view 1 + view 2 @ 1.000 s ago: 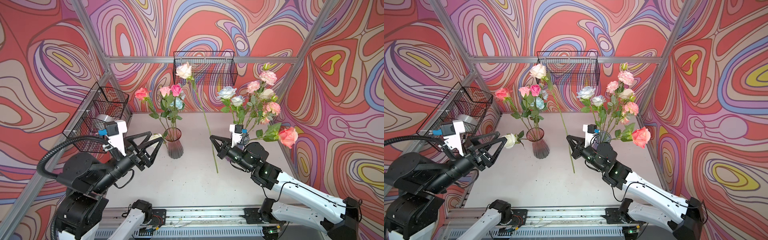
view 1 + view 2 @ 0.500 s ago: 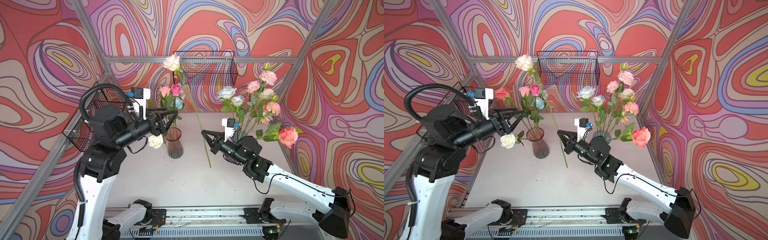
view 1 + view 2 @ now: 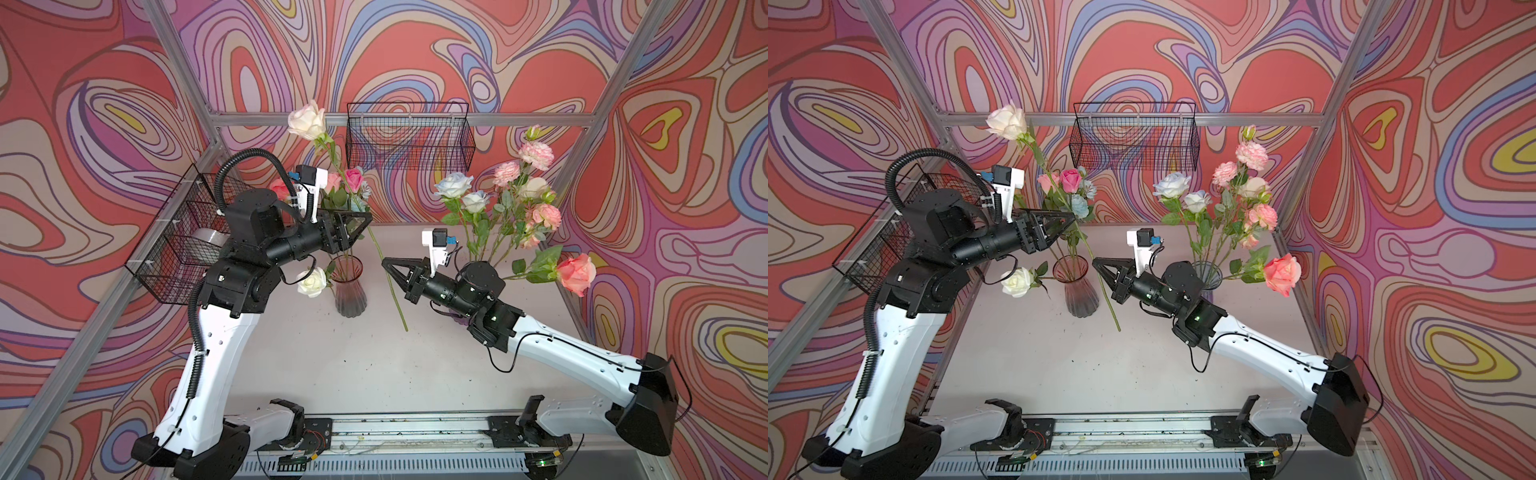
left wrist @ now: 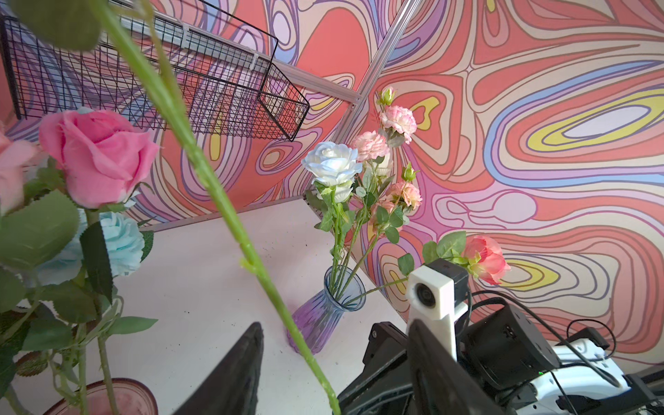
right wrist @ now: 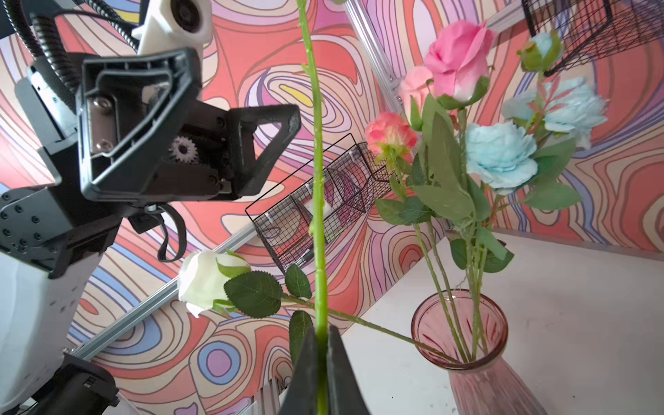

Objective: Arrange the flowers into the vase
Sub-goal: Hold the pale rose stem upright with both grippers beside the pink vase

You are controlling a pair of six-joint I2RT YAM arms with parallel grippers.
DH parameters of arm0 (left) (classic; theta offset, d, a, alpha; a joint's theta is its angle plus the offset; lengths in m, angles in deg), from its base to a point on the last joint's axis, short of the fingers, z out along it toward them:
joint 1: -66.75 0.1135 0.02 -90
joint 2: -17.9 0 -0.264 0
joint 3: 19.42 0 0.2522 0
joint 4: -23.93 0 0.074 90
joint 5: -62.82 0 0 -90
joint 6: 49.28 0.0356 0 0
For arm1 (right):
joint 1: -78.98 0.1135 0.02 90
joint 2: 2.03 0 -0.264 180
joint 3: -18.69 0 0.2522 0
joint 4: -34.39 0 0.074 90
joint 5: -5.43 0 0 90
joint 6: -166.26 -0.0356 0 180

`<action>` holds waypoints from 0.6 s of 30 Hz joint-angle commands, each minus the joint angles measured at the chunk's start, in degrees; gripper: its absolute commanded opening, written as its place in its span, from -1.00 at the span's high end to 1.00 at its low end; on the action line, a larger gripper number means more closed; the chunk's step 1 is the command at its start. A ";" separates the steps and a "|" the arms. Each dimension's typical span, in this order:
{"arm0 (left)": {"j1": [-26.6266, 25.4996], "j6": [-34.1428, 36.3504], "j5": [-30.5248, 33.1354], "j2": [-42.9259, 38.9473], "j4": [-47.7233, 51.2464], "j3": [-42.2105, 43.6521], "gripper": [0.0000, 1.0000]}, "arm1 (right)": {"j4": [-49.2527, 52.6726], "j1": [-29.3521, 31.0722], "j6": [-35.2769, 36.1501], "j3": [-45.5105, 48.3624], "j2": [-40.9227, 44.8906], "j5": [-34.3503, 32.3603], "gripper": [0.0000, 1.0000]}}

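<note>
Passing the cream rose (image 3: 307, 120) from arm to arm looks like the step in hand. The right gripper (image 5: 322, 328) is clenched on the lower stem, holding it steeply tilted above the middle of the table (image 3: 374, 365), bloom high. The left gripper (image 4: 334, 327) is released, and in its wrist view the stem runs between its spread jaws, higher up than the right's grip. I cannot tell whether either pad touches yet.

To do this well, the left should close squarely on bare stem, and the right should let go only once that grip is firm. The flowers in the pink vase (image 3: 350, 291), left of the table's centre, stand just behind the left gripper, so it should keep off them. That vase's mouth is already crowded, and a white rose (image 3: 312, 281) droops over its left side, easily knocked.

The table is pale and speckled with dark crumbs. A purple vase (image 4: 323, 316) of more flowers stands near its back right corner. Swirl-patterned walls in red, lilac and blue enclose it, with a wire basket (image 3: 409, 135) on the back wall and another (image 3: 178, 245) on the left wall.
</note>
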 commanded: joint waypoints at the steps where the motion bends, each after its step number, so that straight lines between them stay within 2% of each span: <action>1: -0.02 -0.65 -0.68 0.34 -2.44 0.56 -0.22 | -2.34 0.45 -0.31 -1.85 -0.59 2.42 1.00; 9: 0.00 -1.13 2.34 -0.30 -3.66 2.53 -0.04 | -4.34 0.98 -1.38 -1.60 -1.23 3.27 1.00; 11: -0.03 -0.74 3.25 -0.53 -2.95 2.76 -0.05 | -4.39 1.10 -1.41 -1.61 -1.19 3.22 1.00; 16: -0.03 -0.67 4.61 -1.51 -3.37 4.52 -0.28 | -4.68 1.16 -1.31 -1.46 -1.19 2.47 1.00; 18: 0.02 -1.00 3.92 -1.17 -4.29 4.81 -0.19 | -4.75 1.29 -1.52 -2.23 -1.95 3.79 1.00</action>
